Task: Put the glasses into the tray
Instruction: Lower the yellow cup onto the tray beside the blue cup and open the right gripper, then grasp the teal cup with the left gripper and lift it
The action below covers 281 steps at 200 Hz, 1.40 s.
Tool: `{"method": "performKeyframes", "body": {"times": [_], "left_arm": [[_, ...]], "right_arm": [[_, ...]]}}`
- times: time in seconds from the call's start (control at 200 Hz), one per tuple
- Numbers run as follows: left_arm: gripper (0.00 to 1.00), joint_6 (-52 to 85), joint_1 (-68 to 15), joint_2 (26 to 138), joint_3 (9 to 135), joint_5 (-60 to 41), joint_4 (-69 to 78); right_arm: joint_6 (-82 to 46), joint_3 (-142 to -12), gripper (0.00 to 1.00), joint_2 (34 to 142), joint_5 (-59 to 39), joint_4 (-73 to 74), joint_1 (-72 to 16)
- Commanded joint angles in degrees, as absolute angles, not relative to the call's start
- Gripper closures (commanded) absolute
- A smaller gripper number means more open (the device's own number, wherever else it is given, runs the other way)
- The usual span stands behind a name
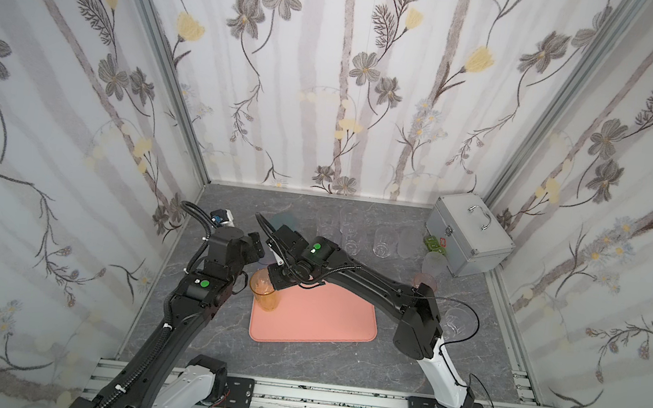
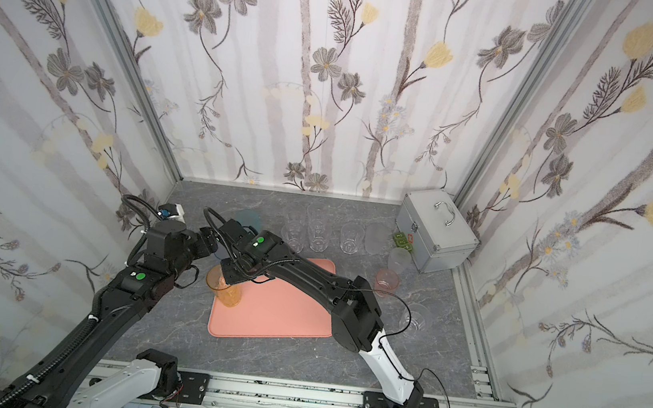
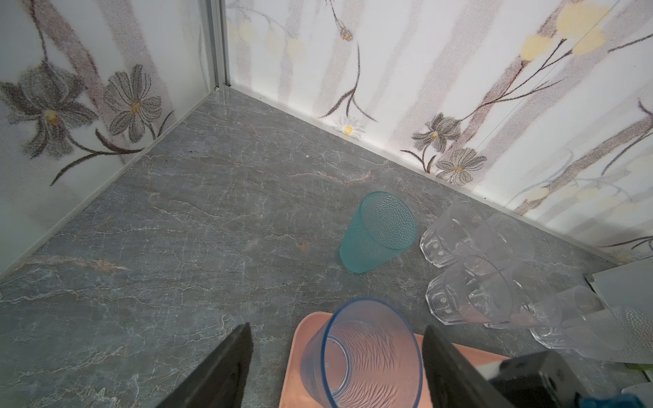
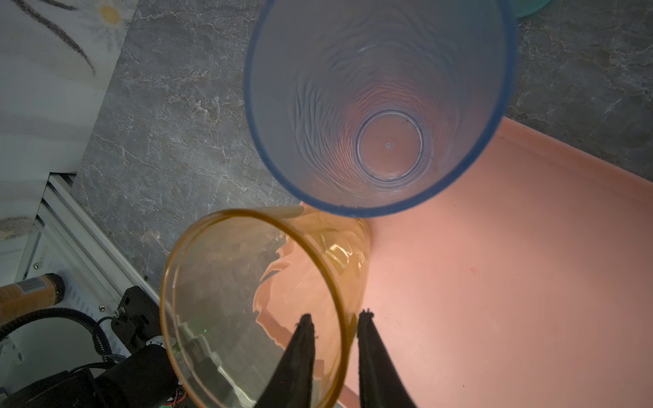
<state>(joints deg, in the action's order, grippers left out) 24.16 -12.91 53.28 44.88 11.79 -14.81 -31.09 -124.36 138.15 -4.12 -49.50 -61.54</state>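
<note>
The salmon-pink tray (image 1: 324, 318) (image 2: 283, 309) lies mid-table. An amber glass (image 1: 264, 292) (image 4: 254, 300) stands upright on its near left corner. My right gripper (image 4: 335, 314) reaches across from the right. It is open a little, with one finger inside the amber glass, the other outside, and a gap to the wall. A blue glass (image 3: 364, 353) (image 4: 381, 106) stands upright on the tray's far left corner and is hidden under the arms in both top views. My left gripper (image 3: 335, 328) is wide open, a finger on either side of the blue glass without touching it.
A teal glass (image 3: 378, 233) (image 1: 285, 222) and several clear glasses (image 1: 351, 233) (image 3: 459, 236) stand along the back wall. Frosted glasses (image 1: 410, 242), a pink glass (image 1: 424, 282) and a clear glass (image 1: 456, 320) stand to the right. A silver case (image 1: 469, 238) fills the back right corner.
</note>
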Motion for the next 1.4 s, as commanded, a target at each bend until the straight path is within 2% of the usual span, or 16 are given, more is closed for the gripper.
{"method": "performKeyframes", "body": {"times": [0.0, 0.19, 0.375, 0.555, 0.754, 1.039, 1.399], "left_arm": [[0.22, 24.3, -12.8, 53.1, 44.7, 11.7, -14.2], [0.21, 23.4, -12.8, 54.1, 46.1, 12.8, -14.2], [0.18, 21.9, -10.8, 58.5, 51.7, 11.2, -14.2], [0.18, 19.8, -6.8, 69.7, 59.5, 0.7, -14.1], [0.19, 16.9, -4.6, 85.7, 68.6, -4.6, -14.1], [0.33, 15.4, -3.2, 101.5, 78.5, -12.9, -14.5], [0.54, 13.2, -4.4, 109.1, 81.5, -9.6, -16.4]], "right_arm": [[-32.8, -124.2, 0.77, 137.1, -4.1, -45.8, -61.5], [-32.5, -122.1, 0.70, 134.4, -6.7, -44.0, -61.1], [-32.4, -112.6, 0.62, 125.3, -8.9, -37.3, -58.6], [-33.0, -100.6, 0.57, 117.1, -7.4, -32.0, -53.6], [-34.7, -89.0, 0.56, 110.1, -7.1, -25.5, -49.7], [-34.9, -82.2, 0.56, 107.7, -7.6, -22.0, -49.3], [-34.9, -81.1, 0.56, 108.1, -8.3, -20.8, -49.2]]}}
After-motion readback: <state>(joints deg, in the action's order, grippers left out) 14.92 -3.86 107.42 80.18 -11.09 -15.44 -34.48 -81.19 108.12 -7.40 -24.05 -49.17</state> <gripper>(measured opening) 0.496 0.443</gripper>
